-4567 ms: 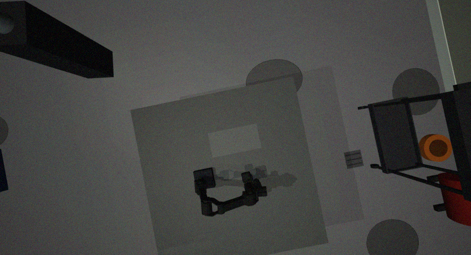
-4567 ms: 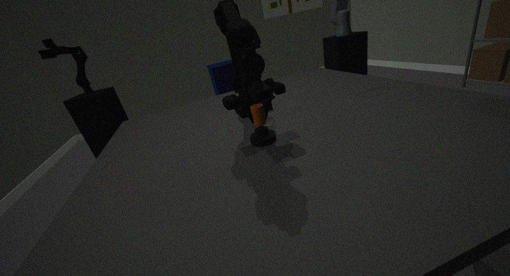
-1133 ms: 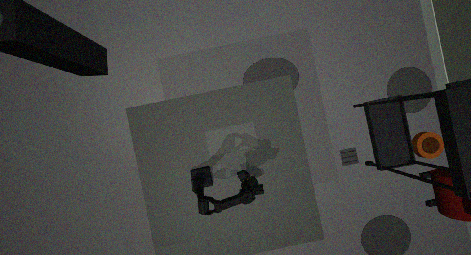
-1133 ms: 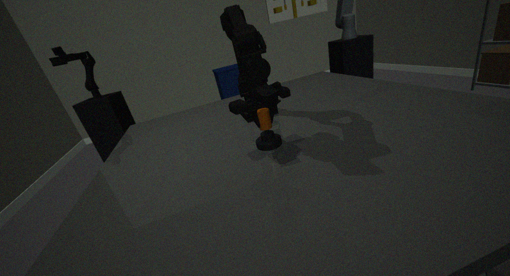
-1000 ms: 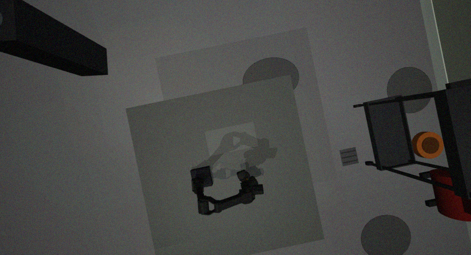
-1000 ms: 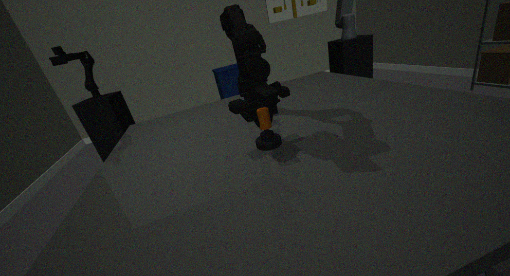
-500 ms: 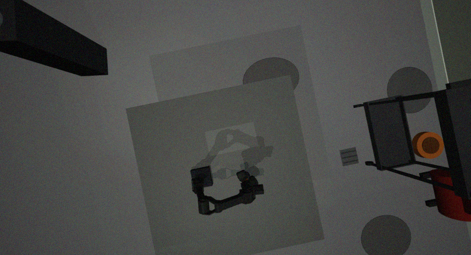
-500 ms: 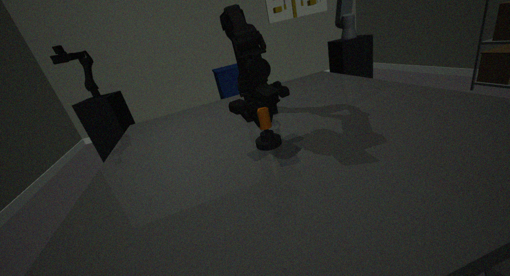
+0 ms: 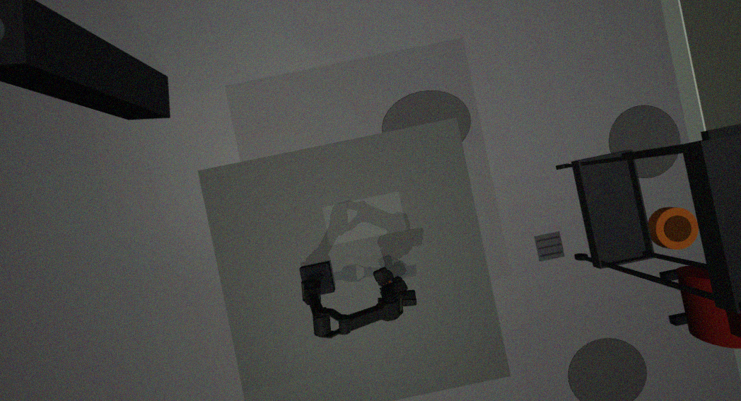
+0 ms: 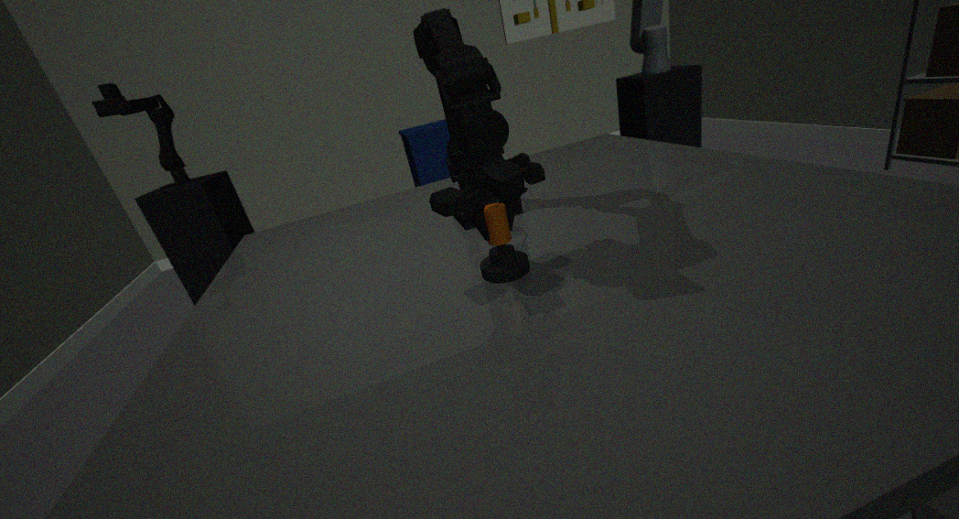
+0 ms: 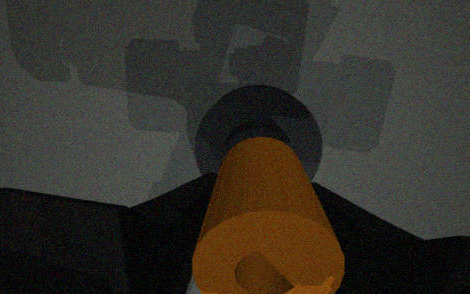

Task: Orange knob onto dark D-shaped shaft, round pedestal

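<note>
The orange knob (image 10: 498, 224) (image 11: 266, 195) is a cylinder, slightly tilted in the exterior view. In the wrist view its near end shows a D-shaped hole with a slanting flat side. My gripper (image 11: 261, 187) is shut on the knob, a dark finger on each side. The round dark pedestal (image 10: 504, 269) (image 11: 304, 140) stands on the table under the knob. The knob's lower end is right above the dark collar in the pedestal's middle, with the pedestal's disc well below it. Whether the knob touches the shaft is hard to tell. The shaft's flat side is hidden.
The table (image 10: 403, 354) (image 9: 249, 294) carries my arm (image 9: 363, 315). Shadows of the arm fall around the pedestal. Beyond the table are a second arm on a dark block (image 10: 194, 213), a grey arm on another block (image 10: 661, 106), a blue panel (image 10: 426, 153) and a shelf (image 10: 929, 79).
</note>
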`<action>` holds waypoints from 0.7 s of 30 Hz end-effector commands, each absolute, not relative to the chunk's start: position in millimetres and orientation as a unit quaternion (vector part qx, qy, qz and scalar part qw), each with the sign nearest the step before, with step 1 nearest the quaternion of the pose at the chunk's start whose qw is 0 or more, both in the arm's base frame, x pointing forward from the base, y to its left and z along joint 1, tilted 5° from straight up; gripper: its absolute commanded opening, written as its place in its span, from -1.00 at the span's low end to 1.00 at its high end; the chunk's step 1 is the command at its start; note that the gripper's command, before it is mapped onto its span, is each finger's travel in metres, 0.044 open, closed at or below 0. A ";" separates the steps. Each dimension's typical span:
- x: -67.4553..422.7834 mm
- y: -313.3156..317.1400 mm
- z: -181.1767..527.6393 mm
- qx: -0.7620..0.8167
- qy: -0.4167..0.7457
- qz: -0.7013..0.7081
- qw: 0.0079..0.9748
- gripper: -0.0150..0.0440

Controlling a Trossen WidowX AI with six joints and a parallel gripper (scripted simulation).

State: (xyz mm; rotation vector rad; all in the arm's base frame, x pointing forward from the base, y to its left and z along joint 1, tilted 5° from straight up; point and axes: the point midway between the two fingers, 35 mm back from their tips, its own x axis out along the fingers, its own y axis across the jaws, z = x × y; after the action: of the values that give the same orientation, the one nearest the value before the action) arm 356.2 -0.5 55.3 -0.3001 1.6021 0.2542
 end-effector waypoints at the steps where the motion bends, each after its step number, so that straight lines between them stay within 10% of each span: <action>1: 356.7 -1.1 55.1 -0.136 0.712 0.113 0.679 -0.49; 21: 349.9 -0.7 58.9 -0.206 0.697 0.187 0.661 -0.49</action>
State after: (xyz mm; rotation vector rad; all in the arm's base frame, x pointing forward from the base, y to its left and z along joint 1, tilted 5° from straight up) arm 351.3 -0.4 57.4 -0.4032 1.5916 0.3639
